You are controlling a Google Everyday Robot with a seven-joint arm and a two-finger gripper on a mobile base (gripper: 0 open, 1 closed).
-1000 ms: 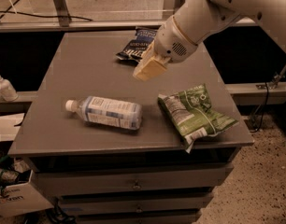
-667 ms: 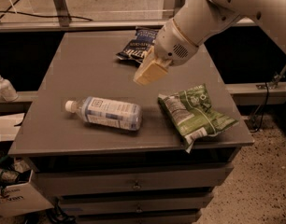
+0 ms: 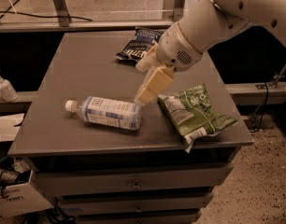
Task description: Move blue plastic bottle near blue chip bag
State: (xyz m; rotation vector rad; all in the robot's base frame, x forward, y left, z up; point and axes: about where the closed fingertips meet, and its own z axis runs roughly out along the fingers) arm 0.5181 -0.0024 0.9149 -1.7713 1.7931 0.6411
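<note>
The blue plastic bottle [image 3: 108, 112] lies on its side at the front left of the grey cabinet top [image 3: 91, 64], white cap pointing left. The blue chip bag [image 3: 135, 46] lies at the back of the top, partly hidden by my arm. My gripper [image 3: 144, 96] hangs from the white arm that comes in from the upper right. It sits just above and to the right of the bottle's base end, between the bottle and the green bag, and holds nothing that I can see.
A green and white snack bag [image 3: 194, 113] lies at the front right, its corner over the edge. A white pump dispenser [image 3: 3, 87] stands on a low ledge to the left. Drawers [image 3: 133, 185] are below the top. A box [image 3: 14, 197] is on the floor at left.
My gripper has moved slightly toward the front, closer to the bottle's base end. The bottle and both bags have not moved.
</note>
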